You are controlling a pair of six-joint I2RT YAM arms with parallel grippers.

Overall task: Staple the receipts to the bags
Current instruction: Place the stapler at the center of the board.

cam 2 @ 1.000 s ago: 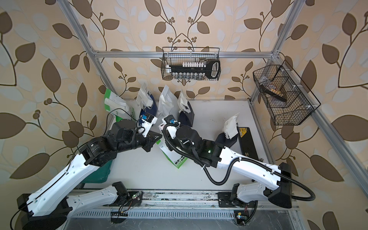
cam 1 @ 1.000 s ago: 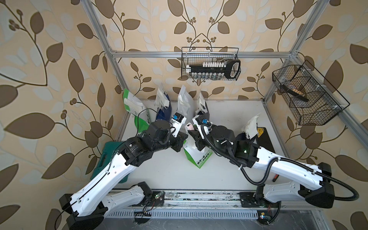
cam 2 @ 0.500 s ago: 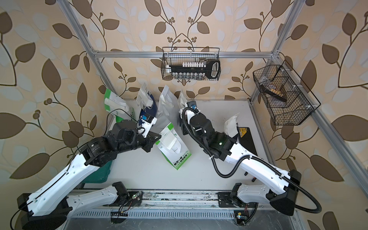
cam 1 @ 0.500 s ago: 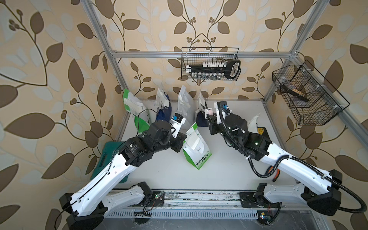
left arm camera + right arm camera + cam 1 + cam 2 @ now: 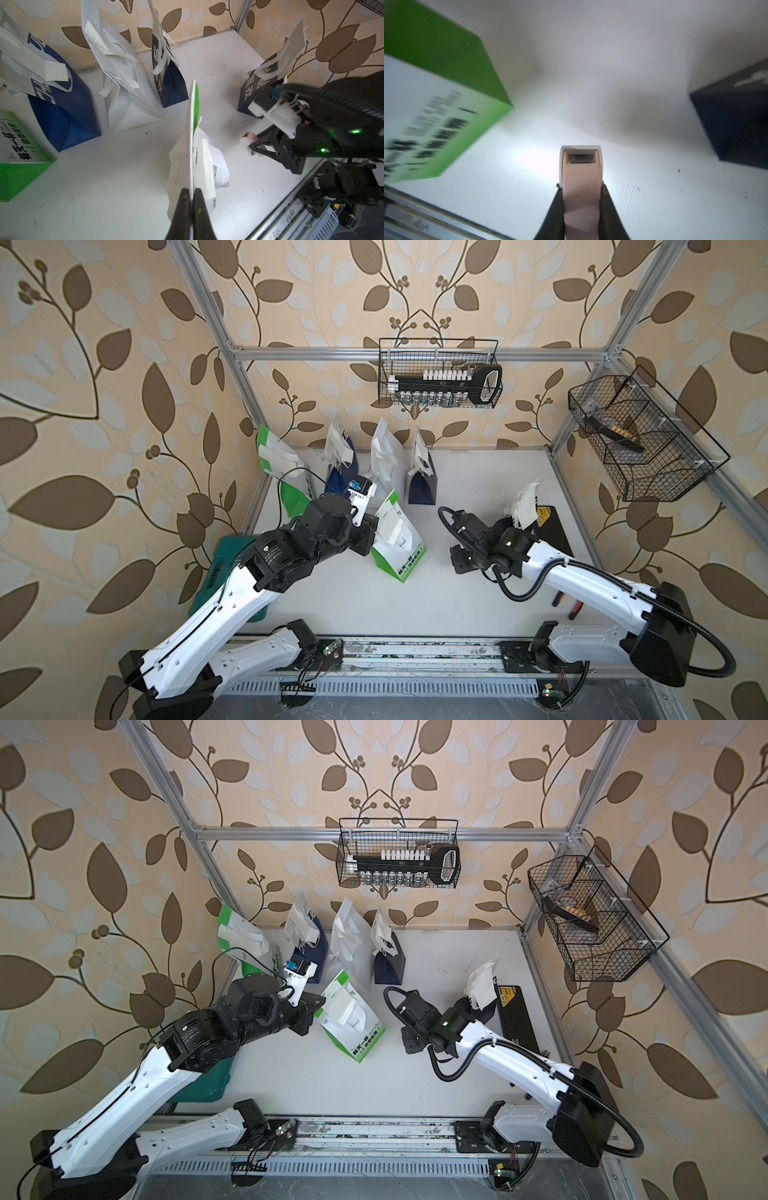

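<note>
left end effector (image 5: 192,192) pinches green bag (image 5: 195,104) at receipt (image 5: 205,166), right end effector (image 5: 581,186) grips stapler (image 5: 580,172); its mouth should straddle both layers squarely.

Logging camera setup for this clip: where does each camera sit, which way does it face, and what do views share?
Top views: high overhead, looking down on the table; left arm and right arm show.
Left wrist: looks along the left gripper, shut on the green-and-white bag, toward the back wall.
Right wrist: looks along the right gripper, gripping the stapler, down at the table.
Shared: all views show that bag.
</note>
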